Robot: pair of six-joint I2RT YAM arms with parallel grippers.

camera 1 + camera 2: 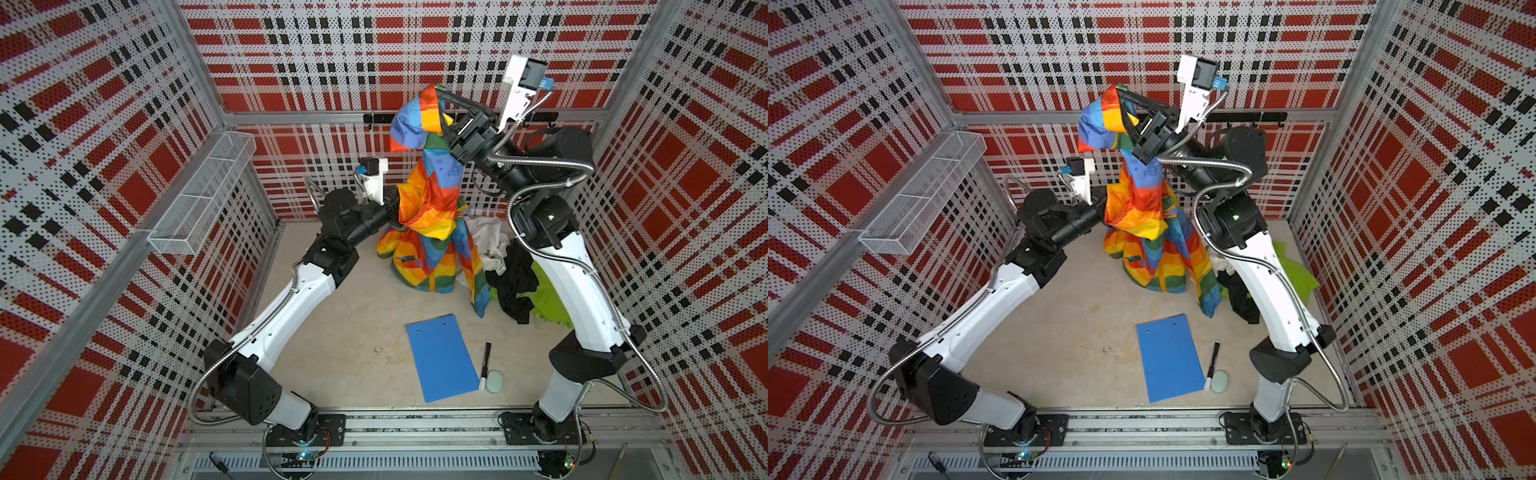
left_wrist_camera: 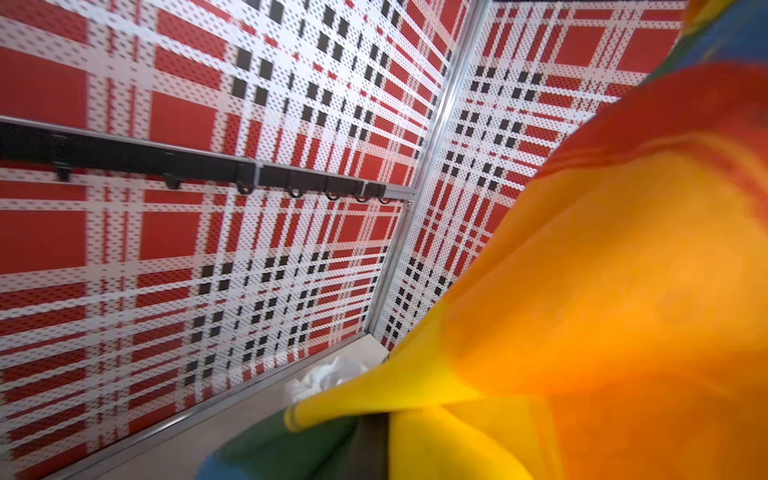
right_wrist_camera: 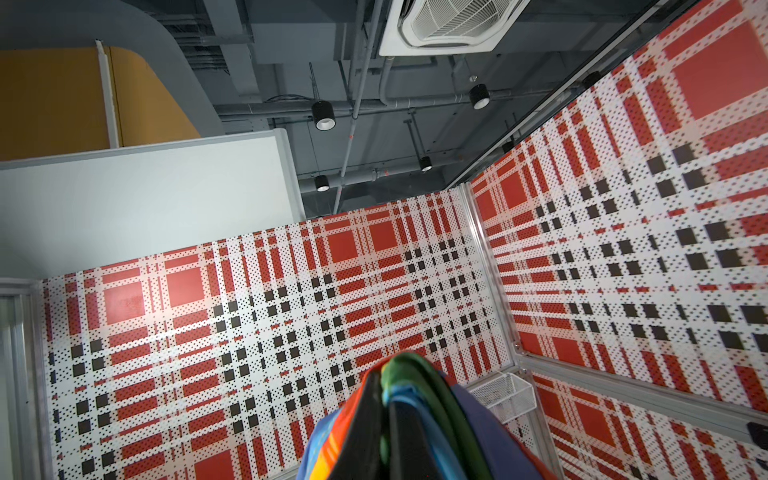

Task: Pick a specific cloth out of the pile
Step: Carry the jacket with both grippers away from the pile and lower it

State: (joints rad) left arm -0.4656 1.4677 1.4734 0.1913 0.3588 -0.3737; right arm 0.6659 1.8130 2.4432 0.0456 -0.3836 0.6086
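Right end effector (image 1: 439, 92) grips the cloth (image 1: 432, 249) high above the pile (image 1: 515, 274); left end effector (image 1: 394, 203) is closed on a lower fold.

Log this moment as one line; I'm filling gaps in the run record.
right gripper: shut on cloth, raised high | left gripper: shut on cloth lower down | cloth bottom: on table beside pile

White arm shells (image 1: 291, 299), black joints (image 1: 245, 386), ribbed silver conduits (image 1: 540, 163) — white camera mounts (image 1: 515, 87)
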